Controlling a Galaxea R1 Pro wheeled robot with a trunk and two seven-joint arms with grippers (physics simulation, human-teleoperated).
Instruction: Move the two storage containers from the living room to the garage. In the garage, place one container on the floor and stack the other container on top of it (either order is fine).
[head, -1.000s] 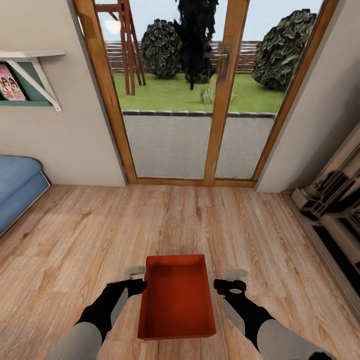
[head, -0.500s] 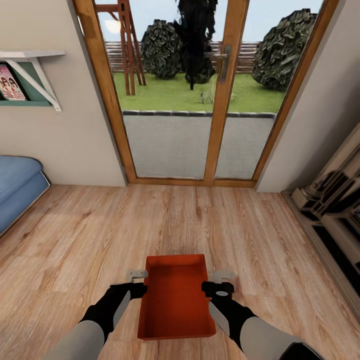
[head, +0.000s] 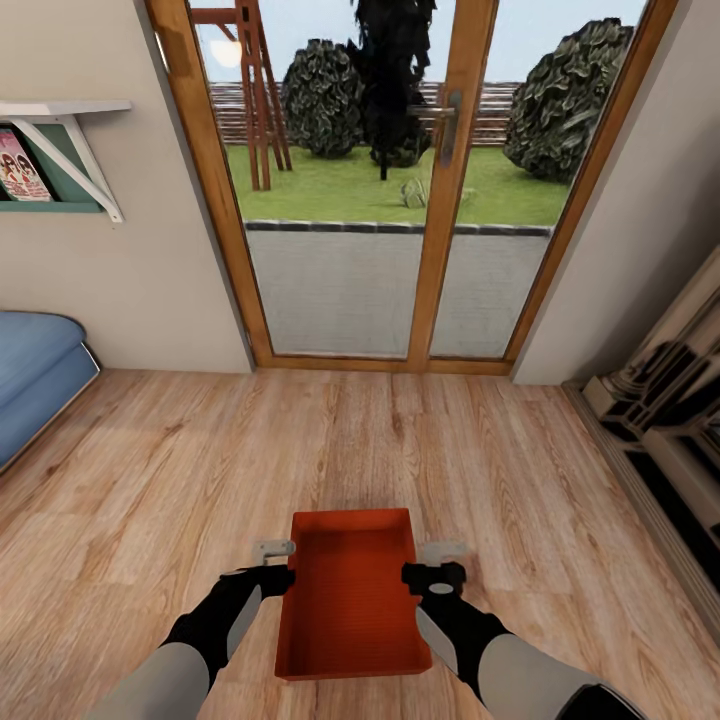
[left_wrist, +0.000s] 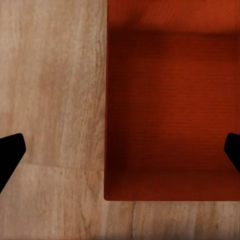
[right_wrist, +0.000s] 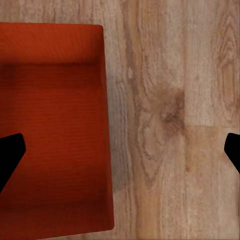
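While flanked by open grippers, orange-red ribbed lidless storage container (head: 352, 598) sits.

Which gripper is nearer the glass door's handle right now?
Right, narrowly. The right gripper sits at the orange bin's right wall, almost straight below the door handle; the left gripper is at the bin's left wall, farther sideways.

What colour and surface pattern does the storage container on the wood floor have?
The storage container is orange-red with fine ribbing, clearest in the wrist views.
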